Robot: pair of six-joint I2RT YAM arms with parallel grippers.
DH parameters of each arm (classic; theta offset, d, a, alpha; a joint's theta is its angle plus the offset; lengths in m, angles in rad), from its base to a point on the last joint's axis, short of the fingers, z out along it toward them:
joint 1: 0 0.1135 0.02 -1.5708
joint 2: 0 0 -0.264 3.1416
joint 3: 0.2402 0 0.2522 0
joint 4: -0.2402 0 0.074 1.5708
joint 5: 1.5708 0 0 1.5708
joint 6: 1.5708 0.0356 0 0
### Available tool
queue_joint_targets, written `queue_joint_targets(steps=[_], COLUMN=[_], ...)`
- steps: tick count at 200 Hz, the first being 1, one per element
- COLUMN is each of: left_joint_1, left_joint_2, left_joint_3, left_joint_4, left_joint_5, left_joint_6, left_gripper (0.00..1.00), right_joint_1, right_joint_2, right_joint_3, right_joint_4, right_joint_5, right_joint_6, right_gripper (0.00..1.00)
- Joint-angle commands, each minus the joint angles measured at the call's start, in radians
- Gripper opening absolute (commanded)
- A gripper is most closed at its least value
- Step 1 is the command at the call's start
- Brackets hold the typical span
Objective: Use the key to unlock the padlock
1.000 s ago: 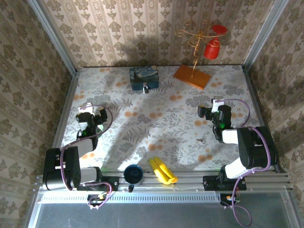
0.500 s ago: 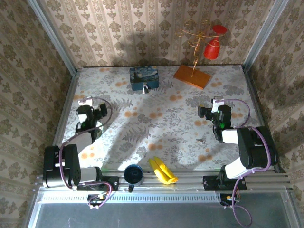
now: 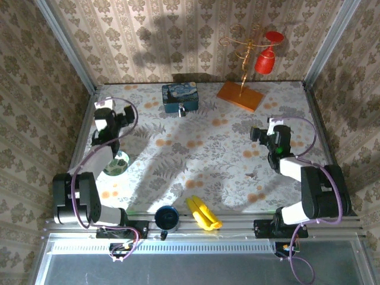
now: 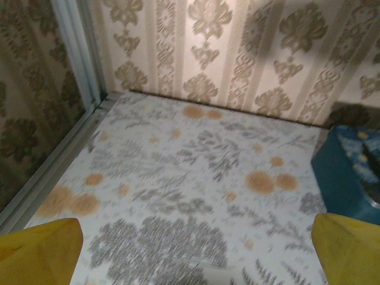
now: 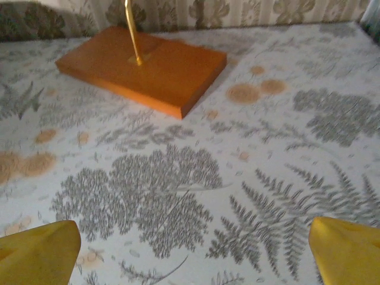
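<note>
Left jaws: released, spread wide, holding nothing. Yellow fingertips (image 4: pixel 37 249) stand over bare counter (image 3: pixel 196 163), touching no object. The left arm (image 3: pixel 98 157) is stretched out along the counter's left edge, its wrist aimed at the far-left corner.

Right jaws: likewise released and empty, with their fingertips (image 5: pixel 35 252) above the fern-patterned surface. The right arm (image 3: pixel 297 172) is bent back on itself over the right side, facing the wooden base (image 3: pixel 240 95) of a wire stand.

The padlock (image 3: pixel 182 110) sits at the far edge of the counter, directly in front of the blue box (image 3: pixel 180 95), well apart from both arms. A banana (image 3: pixel 203 214) and a dark cup (image 3: pixel 167 217) lie at the near rail.
</note>
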Motion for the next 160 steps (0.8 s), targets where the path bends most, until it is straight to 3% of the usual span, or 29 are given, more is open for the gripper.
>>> queue_joint_targets(steps=[1, 42, 83, 104, 160], left_joint_1=[-0.030, -0.084, -0.099, -0.105, -0.125], left_joint_2=[0.072, 0.293, 0.517, 0.620, 0.795], left_joint_3=[0.107, 0.387, 0.653, 0.750, 0.900], left_joint_4=[-0.074, -0.197, -0.288, -0.277, -0.259], left_joint_5=[0.027, 0.085, 0.231, 0.318, 0.434], left_joint_6=[-0.045, -0.084, -0.180, -0.250, -0.355], left_gripper=[1.00, 1.00, 1.00, 1.00, 0.78], right_joint_1=[0.008, 0.064, 0.245, 0.308, 0.424], right_joint_2=[-0.086, -0.152, -0.118, -0.035, 0.366], right_joint_3=[0.062, 0.148, 0.253, 0.334, 0.710], right_joint_4=[-0.184, -0.429, -0.571, -0.574, -0.530], right_joint_5=[0.072, 0.186, 0.265, 0.211, 0.106], right_joint_6=[0.057, 0.223, 0.337, 0.391, 0.445], right_gripper=[1.00, 1.00, 1.00, 1.00, 0.98])
